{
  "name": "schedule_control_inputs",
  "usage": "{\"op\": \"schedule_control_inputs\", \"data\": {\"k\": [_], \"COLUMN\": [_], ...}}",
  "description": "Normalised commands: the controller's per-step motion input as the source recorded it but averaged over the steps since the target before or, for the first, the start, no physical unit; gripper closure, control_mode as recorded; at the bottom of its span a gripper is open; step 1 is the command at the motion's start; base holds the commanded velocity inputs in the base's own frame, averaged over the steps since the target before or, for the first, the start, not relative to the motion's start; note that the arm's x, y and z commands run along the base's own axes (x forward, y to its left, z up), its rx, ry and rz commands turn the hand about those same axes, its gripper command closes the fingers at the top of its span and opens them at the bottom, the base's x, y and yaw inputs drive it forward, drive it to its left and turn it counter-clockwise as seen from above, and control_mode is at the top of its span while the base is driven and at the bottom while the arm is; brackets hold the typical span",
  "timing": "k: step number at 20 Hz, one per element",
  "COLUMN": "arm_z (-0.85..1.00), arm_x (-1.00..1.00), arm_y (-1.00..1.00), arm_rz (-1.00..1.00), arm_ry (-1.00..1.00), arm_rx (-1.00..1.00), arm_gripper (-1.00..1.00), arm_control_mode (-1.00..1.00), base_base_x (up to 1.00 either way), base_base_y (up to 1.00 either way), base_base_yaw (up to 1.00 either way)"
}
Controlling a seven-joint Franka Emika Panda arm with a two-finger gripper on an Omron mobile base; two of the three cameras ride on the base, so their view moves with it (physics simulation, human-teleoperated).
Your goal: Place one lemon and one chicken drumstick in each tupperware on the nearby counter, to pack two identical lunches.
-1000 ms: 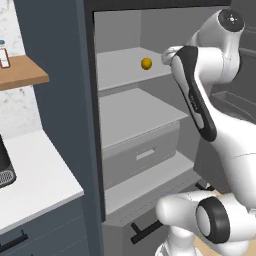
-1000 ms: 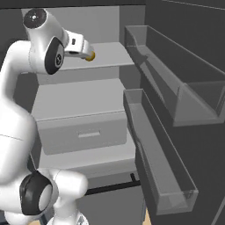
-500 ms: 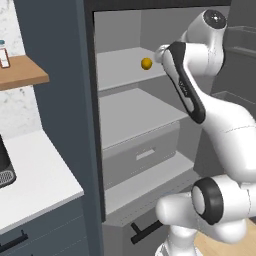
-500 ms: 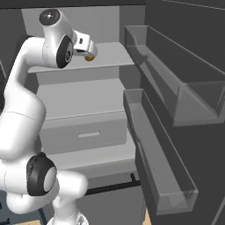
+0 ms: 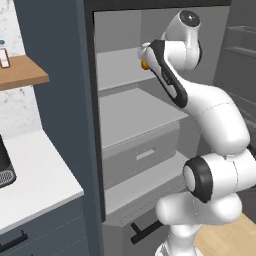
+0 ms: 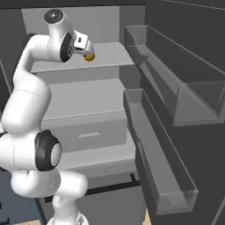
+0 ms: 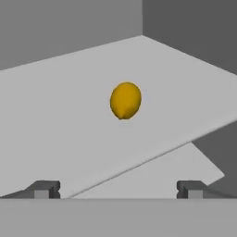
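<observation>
Inside the open fridge, a lemon (image 7: 125, 100) sits on the upper shelf (image 7: 60, 111), jaws wide and empty before it, nothing packed yet.

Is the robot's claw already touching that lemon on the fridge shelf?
Apart. In the hand view the lemon lies alone on the shelf, with bare shelf between it and the open gripper, whose fingertips sit well short of it.
</observation>
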Motion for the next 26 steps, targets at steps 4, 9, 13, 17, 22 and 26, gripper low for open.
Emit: {"op": "schedule_control_inputs", "data": {"k": [4, 9, 13, 17, 22, 26], "arm_z": [-0.05, -0.17, -0.61, -0.32, -0.01, 0.00], "arm_x": [0.65, 0.42, 0.00, 0.21, 0.49, 0.52], "arm_y": [-0.06, -0.03, 0.00, 0.00, -0.02, 0.00], "arm_rz": [0.00, 0.00, 0.00, 0.00, 0.01, 0.00], "arm_ry": [0.03, 0.06, 0.00, 0.00, 0.00, 0.00], "arm_rx": [-0.01, -0.01, 0.00, 0.00, 0.00, 0.00], "arm_gripper": [-1.00, -1.00, -1.00, -1.00, -1.00, -1.00], "arm_control_mode": [-1.00, -1.00, -1.00, -1.00, -1.00, -1.00], "base_base_x": [0.00, 0.00, 0.00, 0.00, 0.00, 0.00], "base_base_y": [0.00, 0.00, 0.00, 0.00, 0.00, 0.00], "base_base_yaw": [0.00, 0.00, 0.00, 0.00, 0.00, 0.00]}}
